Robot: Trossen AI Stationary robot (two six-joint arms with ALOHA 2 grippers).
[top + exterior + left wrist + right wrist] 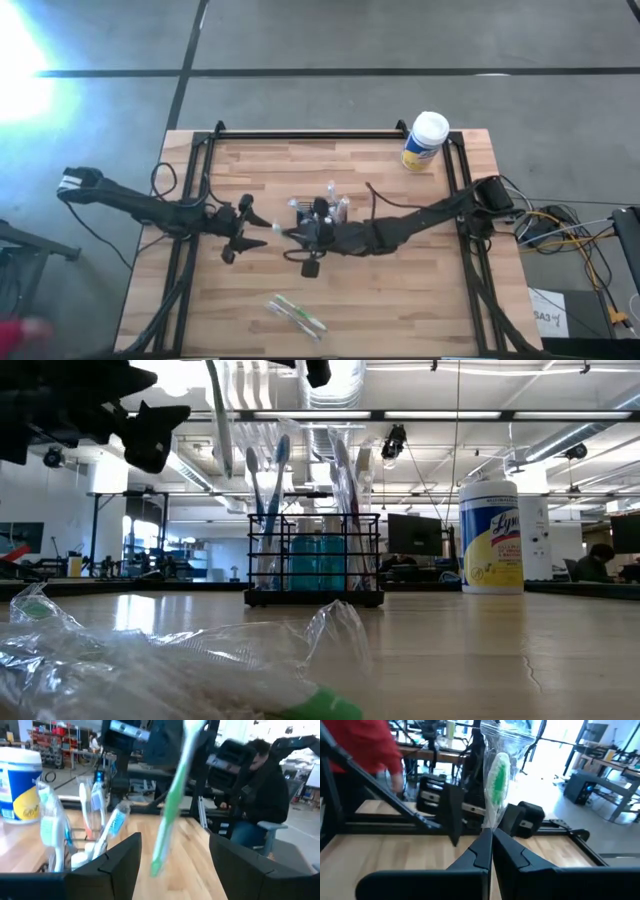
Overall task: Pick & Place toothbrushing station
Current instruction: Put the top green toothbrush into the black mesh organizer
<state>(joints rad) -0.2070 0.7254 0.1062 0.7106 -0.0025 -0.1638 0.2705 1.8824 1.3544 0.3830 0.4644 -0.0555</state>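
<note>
Left gripper [262,225], dark and two-fingered, hovering just left of the small black rectangular mesh organiser box [320,212], fingers standing apart with nothing clamped between them. In the left wrist view, the two dark fingers [119,859] framing a green-handled toothbrush in clear wrapping [172,802] that is hanging in the gap without touching either one.

Organiser box sitting upright near the middle of the light wooden slatted table [400,290], holding several wrapped toothbrushes with blue and white handles [270,500] standing on end, as the low view shows [315,560].

Right gripper [300,233] reaching in just in front of the organiser box, fingers pressed together on the wrapped green toothbrush; in the right wrist view [491,845], the wrapper rising upright from the closed fingertips [480,851].

Crumpled clear plastic packet with a green-tipped item inside [296,313] lying well in front of the organiser box, near the table's front edge.

Yellow cylindrical wipes canister with a white lid [425,140] standing behind and to the right of the organiser box, well apart from it, at the far right corner.

Seated person in dark clothing [260,795] showing beyond the table in the left wrist view.
</note>
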